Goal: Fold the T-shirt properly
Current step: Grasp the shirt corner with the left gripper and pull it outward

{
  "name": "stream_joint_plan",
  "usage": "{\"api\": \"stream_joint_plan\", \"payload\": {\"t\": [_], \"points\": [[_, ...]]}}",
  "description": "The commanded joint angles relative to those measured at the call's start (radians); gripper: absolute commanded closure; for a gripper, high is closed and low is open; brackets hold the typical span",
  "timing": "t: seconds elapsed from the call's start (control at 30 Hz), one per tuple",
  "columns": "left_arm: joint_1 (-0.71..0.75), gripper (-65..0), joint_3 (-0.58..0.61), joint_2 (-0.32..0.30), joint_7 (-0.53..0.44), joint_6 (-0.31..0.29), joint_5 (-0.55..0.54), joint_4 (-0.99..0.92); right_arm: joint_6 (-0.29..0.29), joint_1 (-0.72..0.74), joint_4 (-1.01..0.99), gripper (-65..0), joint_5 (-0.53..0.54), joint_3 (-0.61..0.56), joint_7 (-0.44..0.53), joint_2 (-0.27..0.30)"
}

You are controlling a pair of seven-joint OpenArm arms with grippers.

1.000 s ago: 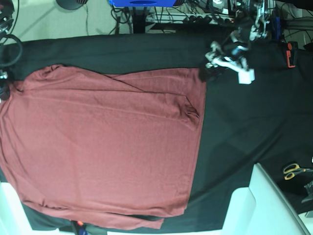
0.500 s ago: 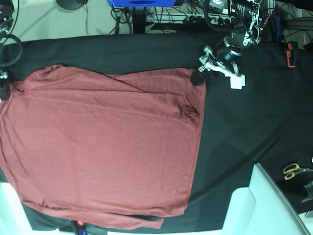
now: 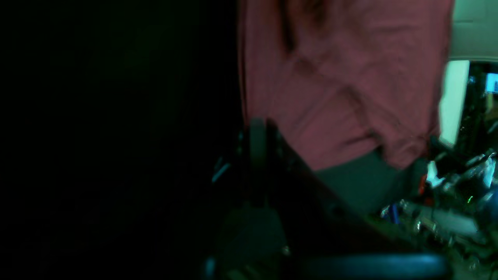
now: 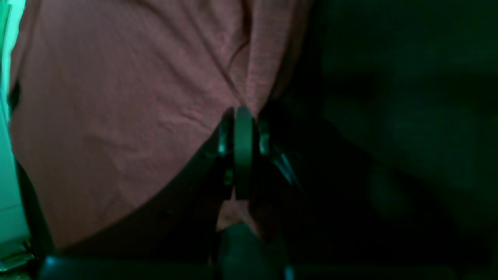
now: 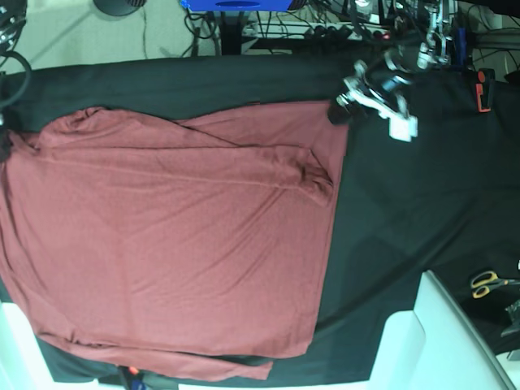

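Observation:
The maroon T-shirt [image 5: 171,244] lies spread on the black table cloth [image 5: 406,203], filling the left and middle of the base view. My left gripper [image 5: 338,110] sits at the shirt's far right corner and is shut on its edge. In the left wrist view its closed fingers [image 3: 257,128] meet the shirt's edge [image 3: 330,85]. My right gripper [image 4: 243,112] is shut on a fold of the shirt [image 4: 116,109], with cloth bunched around the fingers. In the base view it is hidden at the left edge.
Yellow-handled scissors [image 5: 487,283] lie at the right edge. A white block [image 5: 443,341] stands at the bottom right. A red-and-black tool [image 5: 483,89] lies at the far right. Cables and a blue frame [image 5: 236,4] are beyond the table's far edge.
My left gripper dipped onto the shirt's far right corner, then shut on it. The shirt's far edge has shifted towards the back and a ridge has formed below it.

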Motion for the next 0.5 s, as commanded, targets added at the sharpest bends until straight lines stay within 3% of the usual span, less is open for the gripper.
{"api": "stream_joint_plan", "payload": {"t": [0.0,0.23,0.47], "points": [[0.01,0.0,-0.024,-0.013,0.02,-0.012,-0.009,0.025,0.018,0.001,0.043,0.0,0.021,0.004,-0.006,0.014],[0.03,0.0,-0.123,-0.016,0.12,-0.012,-0.004,0.085,0.014,-0.036,0.094,0.0,0.021,0.031,-0.087,-0.013],[0.082,0.0,-0.132,-0.018,0.143,-0.012,-0.001,0.128,0.014,-0.097,0.212,0.0,0.021,0.077,-0.175,-0.036]]}}
